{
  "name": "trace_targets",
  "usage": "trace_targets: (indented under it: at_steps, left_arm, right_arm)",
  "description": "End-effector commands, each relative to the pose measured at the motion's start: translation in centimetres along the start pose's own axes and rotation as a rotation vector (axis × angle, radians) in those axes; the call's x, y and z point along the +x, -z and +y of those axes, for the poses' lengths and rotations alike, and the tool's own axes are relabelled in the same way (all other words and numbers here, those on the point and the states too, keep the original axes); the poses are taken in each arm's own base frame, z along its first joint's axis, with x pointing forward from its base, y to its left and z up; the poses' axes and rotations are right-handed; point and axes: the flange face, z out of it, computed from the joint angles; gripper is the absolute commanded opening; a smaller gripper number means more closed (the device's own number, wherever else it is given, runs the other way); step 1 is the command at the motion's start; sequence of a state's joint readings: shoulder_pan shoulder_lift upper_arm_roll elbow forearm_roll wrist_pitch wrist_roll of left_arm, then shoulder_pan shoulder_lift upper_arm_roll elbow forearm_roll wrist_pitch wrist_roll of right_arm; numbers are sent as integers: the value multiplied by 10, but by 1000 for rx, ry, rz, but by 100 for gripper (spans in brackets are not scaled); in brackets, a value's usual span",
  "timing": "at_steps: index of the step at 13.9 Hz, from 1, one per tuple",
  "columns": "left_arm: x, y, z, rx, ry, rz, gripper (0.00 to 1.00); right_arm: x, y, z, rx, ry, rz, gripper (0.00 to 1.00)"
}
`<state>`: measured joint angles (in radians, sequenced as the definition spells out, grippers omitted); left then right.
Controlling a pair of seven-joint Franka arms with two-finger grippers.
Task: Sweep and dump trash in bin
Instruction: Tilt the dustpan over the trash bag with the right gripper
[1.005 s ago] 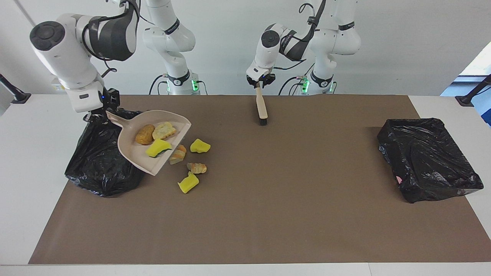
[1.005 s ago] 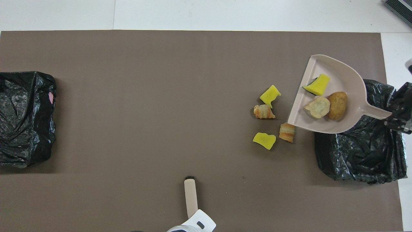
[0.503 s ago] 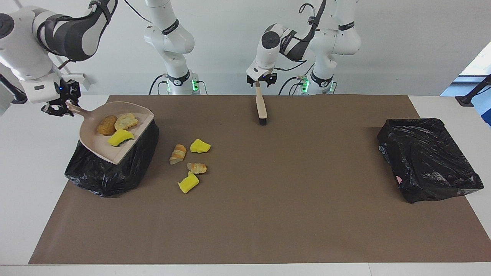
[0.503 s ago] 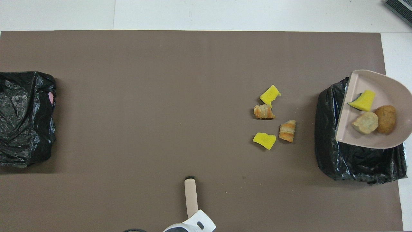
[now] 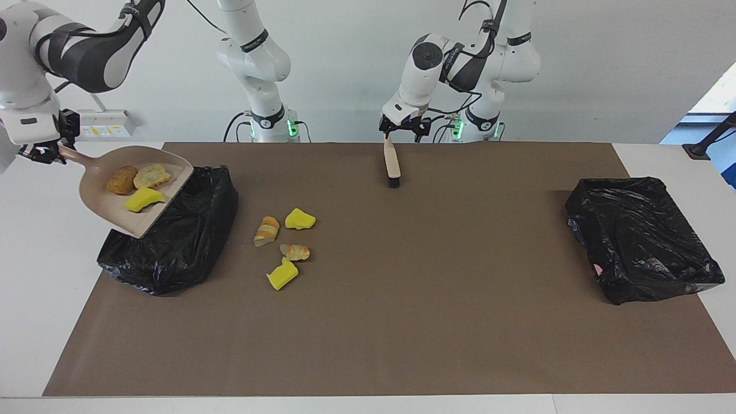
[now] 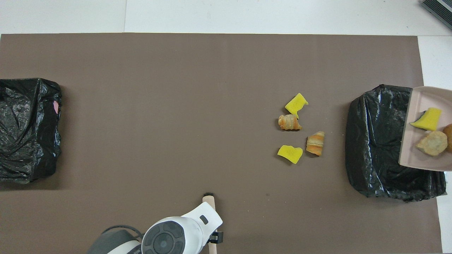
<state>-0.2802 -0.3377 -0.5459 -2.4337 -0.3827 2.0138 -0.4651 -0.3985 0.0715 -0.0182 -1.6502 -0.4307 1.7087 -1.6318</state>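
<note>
Right tool (image 5: 47, 154), upper left of the facing view, pinches the dustpan (image 5: 115, 213) handle; three trash pieces ride above the bin (image 5: 172, 241), four (image 5: 284, 241) lie mid-desk. Left tool (image 5: 402, 127), spread, hovers over the brush (image 5: 392, 164).

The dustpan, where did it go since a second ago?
The right gripper carried the dustpan with three pieces off the mat, up over the bin at its end. The left gripper let go of the brush. The four pieces on the mat stayed put.
</note>
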Motion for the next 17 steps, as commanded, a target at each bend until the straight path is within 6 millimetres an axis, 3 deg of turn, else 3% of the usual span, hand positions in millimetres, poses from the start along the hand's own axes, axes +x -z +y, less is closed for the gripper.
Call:
trace_targets:
  at_steps: [1,6,10,11,13,17]
  left_arm:
    - [38,54,-27,26,-15,-4,100]
    - [111,128,-98,71,-12,54,100]
    - [157,181,-169,25,-6,67,100]
    - [164,191,-186,33,-13,77,100]
    - [170,212,-216,77,-44,112,100]
    - [166,251,-275,76,-59,133,100]
  right_arm:
    - [1,2,-4,-36,52,-109,0]
    - [7,-14,-4,-51,75,-222,0]
    - [34,-18,-2,-58,88,-333,0]
    - [34,-20,-2,-54,94,-355,0]
    - [54,-13,2,-74,105,-397,0]
    - [62,-10,3,-82,114,-455,0]
